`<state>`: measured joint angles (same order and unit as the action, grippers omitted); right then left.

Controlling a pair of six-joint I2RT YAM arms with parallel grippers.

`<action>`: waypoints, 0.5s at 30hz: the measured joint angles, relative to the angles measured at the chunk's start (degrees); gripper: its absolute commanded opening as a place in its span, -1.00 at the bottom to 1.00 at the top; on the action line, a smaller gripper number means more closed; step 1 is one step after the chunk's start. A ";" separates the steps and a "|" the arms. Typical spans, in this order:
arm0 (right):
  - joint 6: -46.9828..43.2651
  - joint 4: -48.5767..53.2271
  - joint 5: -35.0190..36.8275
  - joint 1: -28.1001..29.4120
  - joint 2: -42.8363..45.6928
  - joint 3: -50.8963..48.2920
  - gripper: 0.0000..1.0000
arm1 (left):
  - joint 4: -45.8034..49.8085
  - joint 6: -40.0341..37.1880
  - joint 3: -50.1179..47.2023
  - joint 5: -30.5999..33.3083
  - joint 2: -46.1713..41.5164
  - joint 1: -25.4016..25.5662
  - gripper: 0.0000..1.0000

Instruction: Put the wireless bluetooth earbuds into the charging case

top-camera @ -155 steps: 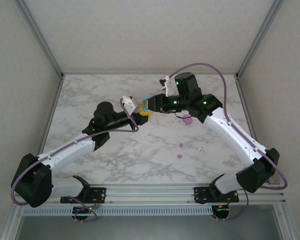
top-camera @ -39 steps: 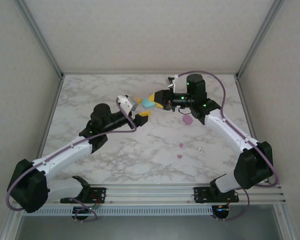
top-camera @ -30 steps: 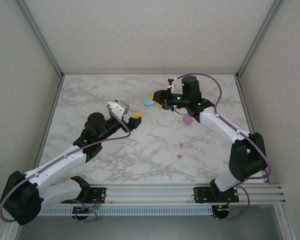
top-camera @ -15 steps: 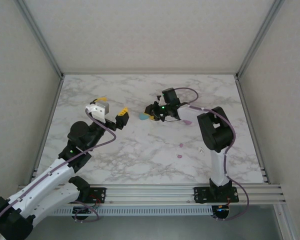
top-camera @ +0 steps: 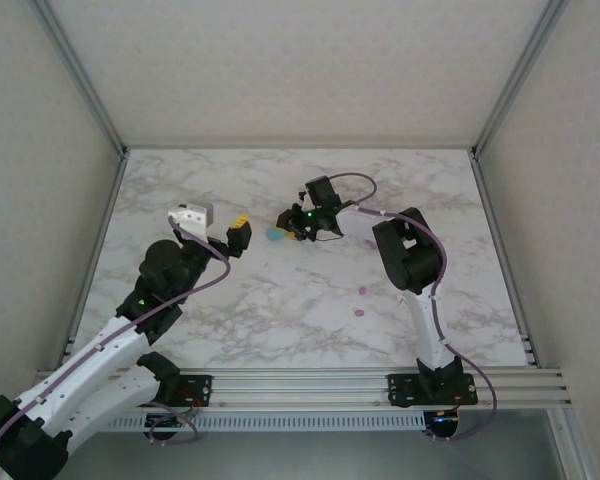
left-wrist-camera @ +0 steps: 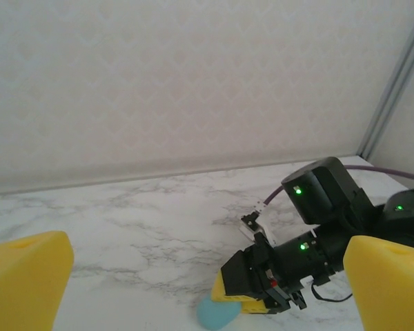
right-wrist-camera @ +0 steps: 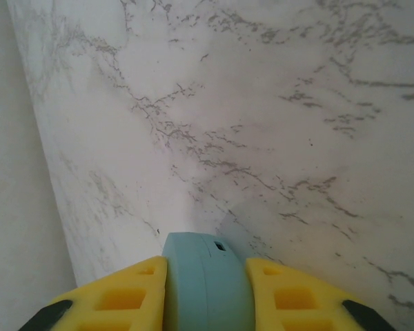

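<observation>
Pinches a teal case [right-wrist-camera: 208, 283] edge-on between the yellow fingers [right-wrist-camera: 117, 296] of the right gripper [top-camera: 285, 227], low over the middle of the marble table [top-camera: 180, 180], a little toward the back; presses both fingers snug against the flat sides of the case, with its rounded end poking out past the tips toward the left arm's side. Cannot tell from these angles whether the case touches the marble or hangs just above it. Gets there with the right arm [top-camera: 410, 270] folded sharply at the elbow. Spreads the left gripper [top-camera: 238, 230] wide, nothing between its yellow pads [left-wrist-camera: 24, 279], raised over the left half of the table, apart from the case and facing it across a gap of bare marble; frames the right gripper and the case between those pads in the left wrist view. Shows two pink earbuds [top-camera: 361, 291] lying loose on the marble right of centre, one just nearer the front than the other, well apart from the case and outside it, close beside the upright section of the right arm
</observation>
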<state>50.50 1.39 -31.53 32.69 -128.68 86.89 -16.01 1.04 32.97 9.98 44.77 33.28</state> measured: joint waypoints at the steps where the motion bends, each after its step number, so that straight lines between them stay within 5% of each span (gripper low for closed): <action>1: -0.50 0.22 0.15 0.00 0.00 0.04 -0.36 | 0.02 0.83 0.00 0.46 0.07 -0.26 1.00; 15: -10.43 14.45 10.01 -0.35 5.97 -0.70 0.12 | 6.34 11.34 4.79 0.98 3.91 -2.43 1.00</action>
<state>40.07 15.84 -21.52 32.34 -122.72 86.19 -9.67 12.38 37.76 10.96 48.69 30.85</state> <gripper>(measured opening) 0.546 0.998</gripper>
